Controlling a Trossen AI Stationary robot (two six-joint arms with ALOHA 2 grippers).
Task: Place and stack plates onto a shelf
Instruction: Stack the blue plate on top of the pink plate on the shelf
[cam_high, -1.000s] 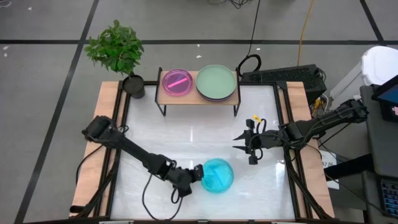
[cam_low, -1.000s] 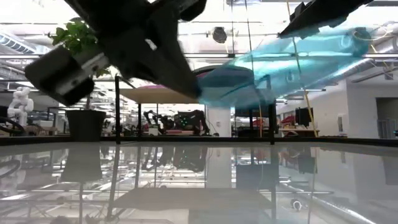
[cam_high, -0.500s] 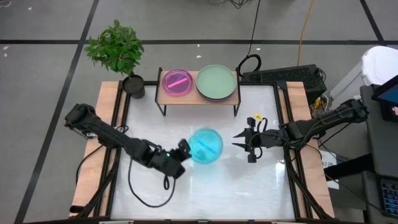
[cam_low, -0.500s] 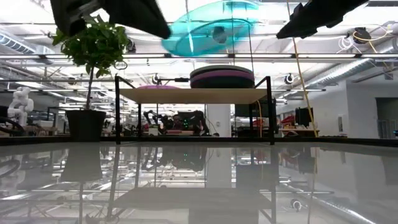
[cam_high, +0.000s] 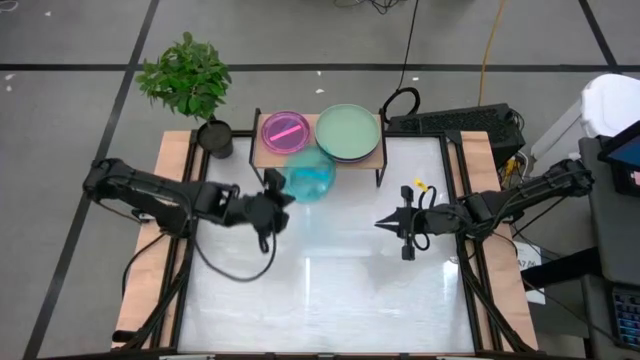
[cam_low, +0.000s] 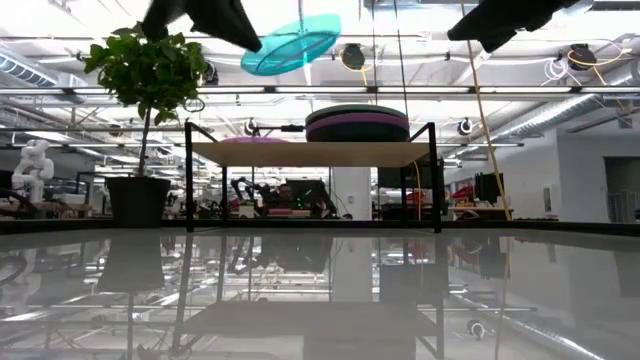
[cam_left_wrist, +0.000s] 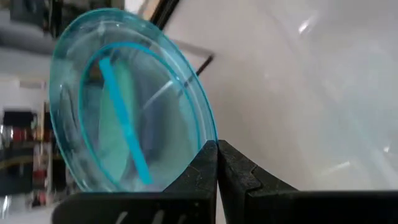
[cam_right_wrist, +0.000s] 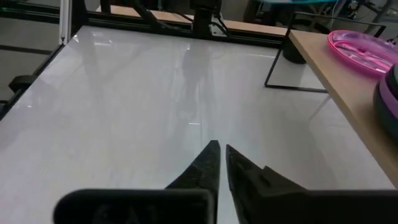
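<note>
Plates: one cyan plate (cam_high: 310, 177) pinched in left gripper (cam_high: 278, 189) at frame centre-top; perhaps three plates on the shelf (cam_high: 268, 156); right gripper (cam_high: 385, 223) pressed together.

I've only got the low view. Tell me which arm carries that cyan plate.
Observer: The left gripper, shut on the cyan plate at its rim.
Operator: Say where it is relative to the shelf.
Observer: From above, it overlaps the shelf's front edge, beside the pink plate.
Operator: Report the other arm.
Observer: The right gripper is shut, holding nothing, over the table right of centre.
</note>
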